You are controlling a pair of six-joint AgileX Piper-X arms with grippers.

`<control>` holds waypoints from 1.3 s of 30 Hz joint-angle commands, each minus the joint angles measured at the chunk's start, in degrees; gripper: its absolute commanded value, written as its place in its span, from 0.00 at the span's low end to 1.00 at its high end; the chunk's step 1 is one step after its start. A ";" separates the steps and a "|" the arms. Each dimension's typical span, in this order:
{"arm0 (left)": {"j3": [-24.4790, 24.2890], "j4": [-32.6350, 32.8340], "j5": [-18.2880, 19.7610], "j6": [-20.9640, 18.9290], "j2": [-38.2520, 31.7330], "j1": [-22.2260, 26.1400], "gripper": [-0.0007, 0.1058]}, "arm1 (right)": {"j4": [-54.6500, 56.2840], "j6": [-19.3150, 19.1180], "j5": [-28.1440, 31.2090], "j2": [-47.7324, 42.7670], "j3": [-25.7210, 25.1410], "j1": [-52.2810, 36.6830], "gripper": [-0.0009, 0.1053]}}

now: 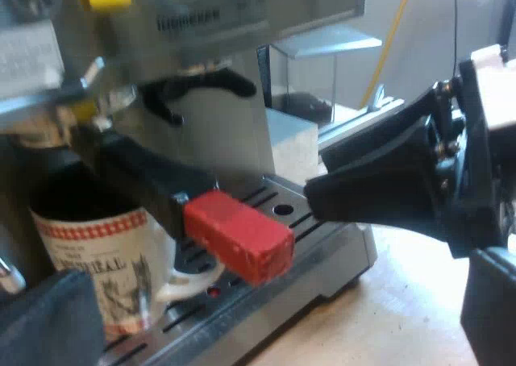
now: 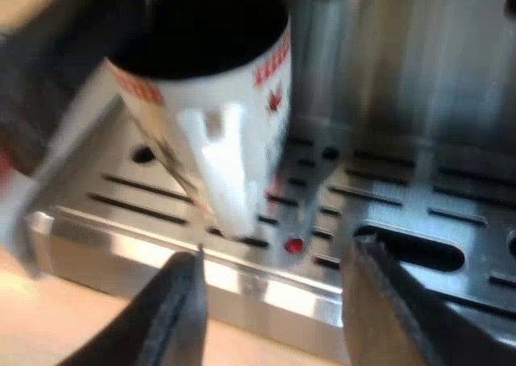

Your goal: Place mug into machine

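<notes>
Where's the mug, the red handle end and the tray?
mug (image 2: pixel 230 100): right wrist view, white side under the rim.
red end (image 1: pixel 242 222): left wrist view, its top face.
tray (image 2: pixel 451 203): right wrist view, bare slotted top.

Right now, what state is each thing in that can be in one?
White ceramic mug with red trim: standing on the slotted steel drip tray, ungripped.
Dark red-ended holder handle: locked into the steel espresso machine.
Right gripper, black-fingered: open, facing the mug's handle.

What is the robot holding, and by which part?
Nothing. The right gripper is open near the mug handle; the left gripper is open beside the holder's red end.
</notes>
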 commanded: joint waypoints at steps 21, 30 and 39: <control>-14.25 17.26 -3.18 0.09 -8.01 -0.05 0.87 | -4.19 -3.40 13.64 0.92 -11.21 8.33 0.01; -14.50 18.63 -3.34 0.09 -8.01 -0.05 0.87 | -4.19 -4.13 16.85 10.23 -20.36 7.09 0.01; -14.50 18.63 -3.24 0.09 -8.01 -0.05 0.87 | -4.19 -4.70 14.23 14.68 -24.73 2.45 0.01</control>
